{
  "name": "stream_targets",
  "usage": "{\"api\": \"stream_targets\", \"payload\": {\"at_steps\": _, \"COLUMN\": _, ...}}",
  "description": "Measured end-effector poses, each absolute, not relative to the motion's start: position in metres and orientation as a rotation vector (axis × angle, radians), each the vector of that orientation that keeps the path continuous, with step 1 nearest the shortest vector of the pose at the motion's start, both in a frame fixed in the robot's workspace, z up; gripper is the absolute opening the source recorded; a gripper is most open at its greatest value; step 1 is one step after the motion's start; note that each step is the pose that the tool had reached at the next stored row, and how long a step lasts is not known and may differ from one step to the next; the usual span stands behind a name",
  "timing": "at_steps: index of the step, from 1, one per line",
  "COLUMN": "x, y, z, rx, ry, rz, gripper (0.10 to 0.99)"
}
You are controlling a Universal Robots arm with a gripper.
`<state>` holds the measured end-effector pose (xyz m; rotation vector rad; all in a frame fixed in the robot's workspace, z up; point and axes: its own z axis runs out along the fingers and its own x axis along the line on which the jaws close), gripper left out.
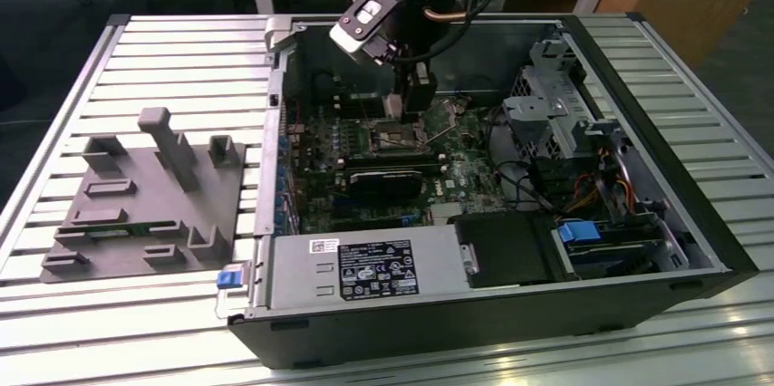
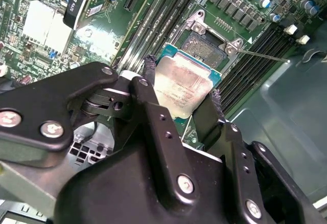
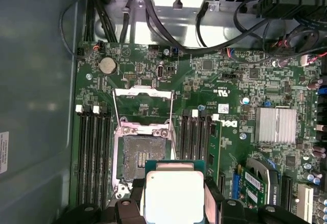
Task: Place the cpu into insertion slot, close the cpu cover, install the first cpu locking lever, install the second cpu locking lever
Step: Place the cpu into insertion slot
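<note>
While the pincer [image 2: 182, 83] grips the cpu [image 2: 185, 90], its 2 fingers [image 2: 153, 113] are closed on 2 opposite edges of the chip, and the silvery-grey top faces the camera in both wrist views. The cpu hangs level above the motherboard [image 3: 230, 112], just beside the insertion slot [image 3: 140, 155] and not yet seated in it. The slot lies bare, its contact field exposed. The cpu cover [image 3: 140, 90] is swung open at the slot's far side, and the 2 thin locking levers [image 3: 171, 132] stand released along its flanks. In the exterior view the arm reaches down into the open computer case [image 1: 677, 223], which lies on a slatted surface [image 1: 181, 42] near a grey fixture block [image 1: 145, 196].

Handling, by judgement: the cpu is light, thin and stiff, with a smooth lid that offers little friction. Its underside and the slot contacts are likely fragile. The edge grip shown suits it, since it leaves both faces untouched.
</note>
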<state>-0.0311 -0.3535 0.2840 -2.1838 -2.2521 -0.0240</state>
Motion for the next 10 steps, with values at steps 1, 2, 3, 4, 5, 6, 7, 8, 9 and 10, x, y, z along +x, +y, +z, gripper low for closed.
{"api": "stream_targets", "payload": {"at_steps": 1, "x": -0.0311, "y": -0.3534, "z": 0.2832, "rx": -2.184, "ry": -2.252, "rz": -0.024, "gripper": 0.541}}
{"api": "stream_targets", "payload": {"at_steps": 2, "x": -0.0311, "y": -0.3531, "z": 0.2825, "rx": -2.184, "ry": -2.252, "rz": -0.024, "gripper": 0.541}}
{"api": "stream_targets", "payload": {"at_steps": 3, "x": -0.0311, "y": -0.3529, "z": 0.2817, "rx": -2.184, "ry": -2.252, "rz": -0.024, "gripper": 0.541}}
{"api": "stream_targets", "payload": {"at_steps": 4, "x": -0.0311, "y": -0.3527, "z": 0.2810, "rx": -2.183, "ry": -2.253, "rz": -0.024, "gripper": 0.541}}
{"api": "stream_targets", "payload": {"at_steps": 5, "x": -0.0311, "y": -0.3524, "z": 0.2804, "rx": -2.181, "ry": -2.255, "rz": -0.024, "gripper": 0.541}}
{"api": "stream_targets", "payload": {"at_steps": 6, "x": -0.0311, "y": -0.3522, "z": 0.2799, "rx": -2.178, "ry": -2.258, "rz": -0.024, "gripper": 0.541}}
{"api": "stream_targets", "payload": {"at_steps": 7, "x": -0.0311, "y": -0.3520, "z": 0.2792, "rx": -2.175, "ry": -2.261, "rz": -0.024, "gripper": 0.541}}
{"api": "stream_targets", "payload": {"at_steps": 8, "x": -0.0311, "y": -0.3519, "z": 0.2786, "rx": -2.173, "ry": -2.262, "rz": -0.024, "gripper": 0.541}}
{"api": "stream_targets", "payload": {"at_steps": 9, "x": -0.0311, "y": -0.3517, "z": 0.2781, "rx": -2.173, "ry": -2.262, "rz": -0.024, "gripper": 0.541}}
{"api": "stream_targets", "payload": {"at_steps": 10, "x": -0.0311, "y": -0.3515, "z": 0.2777, "rx": -2.173, "ry": -2.262, "rz": -0.024, "gripper": 0.541}}
